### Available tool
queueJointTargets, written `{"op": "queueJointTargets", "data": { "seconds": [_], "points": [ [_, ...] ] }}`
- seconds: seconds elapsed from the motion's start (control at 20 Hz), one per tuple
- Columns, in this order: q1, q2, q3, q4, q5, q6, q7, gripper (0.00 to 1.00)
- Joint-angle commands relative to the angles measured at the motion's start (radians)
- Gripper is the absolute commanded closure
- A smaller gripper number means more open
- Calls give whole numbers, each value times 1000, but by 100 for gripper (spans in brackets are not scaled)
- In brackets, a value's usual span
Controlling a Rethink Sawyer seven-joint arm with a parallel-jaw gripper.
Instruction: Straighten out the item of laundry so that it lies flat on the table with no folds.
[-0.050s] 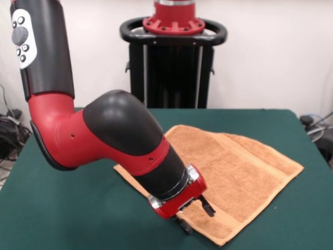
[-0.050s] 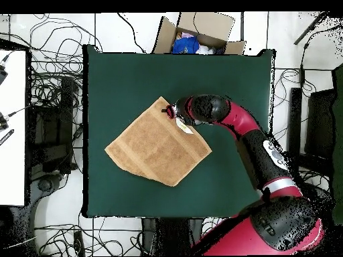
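Observation:
The item of laundry (image 1: 234,166) is an orange-tan towel lying folded on the green table (image 1: 62,208), with one layer overlapping another along a slanted line. In the overhead view the towel (image 2: 157,144) sits mid-table as a tilted four-sided shape on the table (image 2: 134,73). My gripper (image 1: 195,216) hangs low over the towel's near edge, its two black fingers spread apart and nothing visibly held. From above, the gripper (image 2: 171,111) is at the towel's top corner. The arm hides part of the towel's left side in the front view.
Beyond the table's far edge in the overhead view stands an open cardboard box (image 2: 197,33) holding something blue. Cables (image 2: 53,87) lie on the floor to the left, beside a white surface (image 2: 13,127). Green cloth surrounds the towel on all sides.

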Motion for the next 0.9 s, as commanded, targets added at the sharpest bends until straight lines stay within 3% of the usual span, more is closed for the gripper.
{"op": "queueJointTargets", "data": {
  "seconds": [0.05,0.6,0.65,0.9],
  "points": [
    [21,105,-122,-83,-45,74,-49,0],
    [-1,121,-103,-76,-27,103,-95,0],
    [-1,121,-104,-76,-27,105,-95,100],
    [8,117,-113,-81,-28,116,-91,100]
  ]
}}
